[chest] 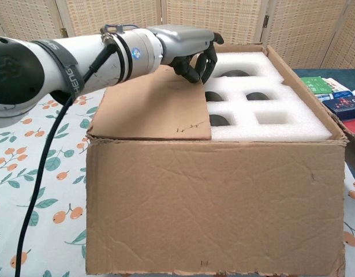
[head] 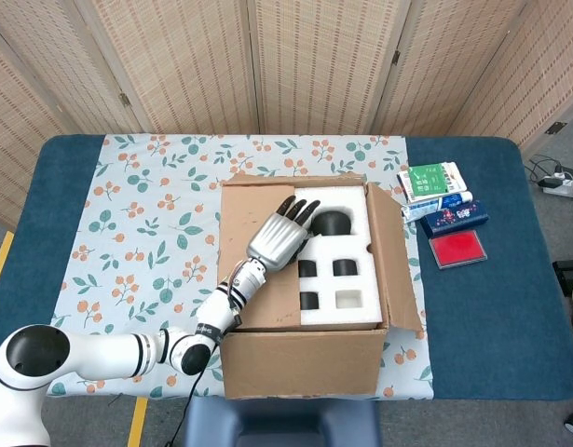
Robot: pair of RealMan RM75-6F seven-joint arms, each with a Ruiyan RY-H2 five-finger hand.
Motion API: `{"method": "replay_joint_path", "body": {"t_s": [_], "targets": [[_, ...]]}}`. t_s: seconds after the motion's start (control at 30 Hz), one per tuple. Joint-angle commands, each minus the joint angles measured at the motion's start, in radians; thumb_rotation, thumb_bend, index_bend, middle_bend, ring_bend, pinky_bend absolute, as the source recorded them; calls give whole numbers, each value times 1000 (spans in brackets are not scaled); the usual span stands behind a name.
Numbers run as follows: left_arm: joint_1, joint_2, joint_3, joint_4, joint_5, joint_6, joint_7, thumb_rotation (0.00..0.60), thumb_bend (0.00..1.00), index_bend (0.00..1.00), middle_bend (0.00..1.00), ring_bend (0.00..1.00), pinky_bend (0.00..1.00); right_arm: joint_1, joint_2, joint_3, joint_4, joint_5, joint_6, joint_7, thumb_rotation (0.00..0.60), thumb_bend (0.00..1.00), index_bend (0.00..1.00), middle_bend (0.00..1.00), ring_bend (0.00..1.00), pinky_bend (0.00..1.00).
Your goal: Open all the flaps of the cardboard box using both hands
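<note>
1. The silver-backed, black-fingered left hand (head: 279,235) hung over the free inner edge of the one flap still folded in, the flat brown cardboard left flap (head: 246,256). That edge lay directly under the fingertips and ran away from the robot, along the box.
2. Its fingers (chest: 199,62) were curled loosely downward and held nothing; I could not tell whether they touched the edge.
3. The brown corrugated cardboard box (chest: 215,202) sat right below and around the hand, its creased front wall nearest the robot.
4. Just beyond the fingertips lay the white foam insert (head: 340,264), matte, with round and square pockets.
5. The right flap (head: 388,256) sloped down outside the box on the hand's far side.
6. The right hand was out of sight, so the left was plainly the nearer.
</note>
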Motion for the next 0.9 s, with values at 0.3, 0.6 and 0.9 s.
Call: {"method": "replay_joint_path", "body": {"t_s": [0.3, 0.6, 0.9], "targets": [[21, 11, 15, -47, 8, 95, 117, 600, 1000, 674, 60, 0, 0, -3, 0, 0, -5, -10, 12, -8, 280, 534, 311, 0, 0, 3], [54, 57, -5, -135, 34, 166, 146, 600, 1000, 679, 66, 0, 0, 3, 0, -4, -6, -24, 8, -12, 281, 534, 311, 0, 0, 4], [90, 175, -43, -276, 37, 251, 206, 600, 1000, 680, 72, 0, 0, 12, 1, -10, -21, -42, 7, -32, 280, 534, 311, 0, 0, 4]]}}
